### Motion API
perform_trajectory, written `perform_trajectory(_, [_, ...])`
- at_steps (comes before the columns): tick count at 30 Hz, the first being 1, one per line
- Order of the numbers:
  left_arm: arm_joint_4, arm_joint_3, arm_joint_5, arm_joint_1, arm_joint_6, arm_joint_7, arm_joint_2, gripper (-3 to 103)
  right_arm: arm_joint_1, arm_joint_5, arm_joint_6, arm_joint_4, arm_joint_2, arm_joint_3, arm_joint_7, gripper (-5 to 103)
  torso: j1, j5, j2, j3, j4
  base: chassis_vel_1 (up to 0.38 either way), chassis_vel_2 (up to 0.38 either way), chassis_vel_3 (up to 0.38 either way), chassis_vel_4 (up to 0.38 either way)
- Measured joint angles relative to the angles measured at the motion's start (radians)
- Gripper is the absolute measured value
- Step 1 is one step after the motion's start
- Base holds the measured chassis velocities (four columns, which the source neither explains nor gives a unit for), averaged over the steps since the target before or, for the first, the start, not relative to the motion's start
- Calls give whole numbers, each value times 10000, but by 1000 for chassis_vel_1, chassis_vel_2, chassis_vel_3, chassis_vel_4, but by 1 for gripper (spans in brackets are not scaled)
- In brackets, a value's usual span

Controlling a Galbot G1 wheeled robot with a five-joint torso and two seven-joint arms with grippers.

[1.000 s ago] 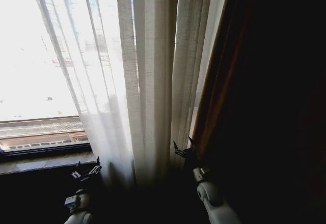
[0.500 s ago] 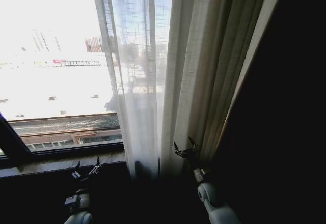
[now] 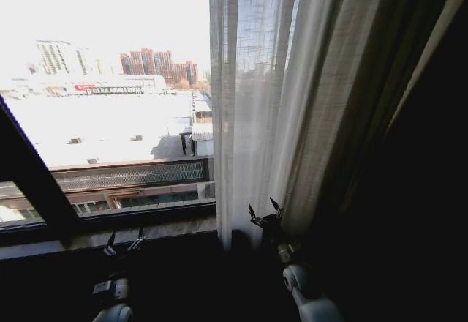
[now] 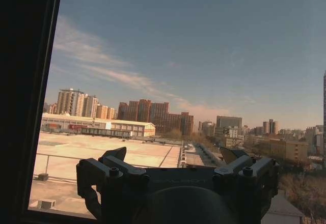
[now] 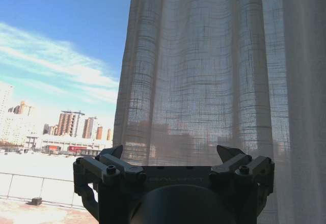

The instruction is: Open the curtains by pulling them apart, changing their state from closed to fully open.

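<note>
From the head camera, one sheer white curtain (image 3: 292, 102) is hanging bunched at centre-right, with a dark drape (image 3: 409, 190) to its right and the bare window (image 3: 110, 102) to its left, crossed by a black frame bar (image 3: 33, 183). Two grippers are showing low down: the left gripper (image 3: 123, 243) is sitting near the sill (image 3: 146, 230), fingers spread and empty; the right gripper (image 3: 263, 211) is poised at the curtain's lower edge, also spread and gripping nothing.

The left wrist camera is showing the left gripper (image 4: 175, 158) gaping before open sky and city buildings (image 4: 153, 117).

The right wrist camera is showing the right gripper (image 5: 173, 155) gaping just before the curtain (image 5: 214, 71).
</note>
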Motion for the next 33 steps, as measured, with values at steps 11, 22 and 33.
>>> perform_trajectory(11, [0,0,1,1,-1,-3,-1,100,382,-809,-134,-171,-89,-84,784,100,-3,-3,2,-1,-4,133,126,-122,-122])
perform_trajectory(22, [1,2,0,0,0,1,0,100,1631,-524,-524,-784,144,-1013,978,100,-1,-11,0,-1,3,-38,-15,30,17])
perform_trajectory(33, [0,0,1,0,0,-1,0,100,2385,-424,-607,-1516,477,-1592,1045,100,-1,-5,0,0,-1,0,0,0,0])
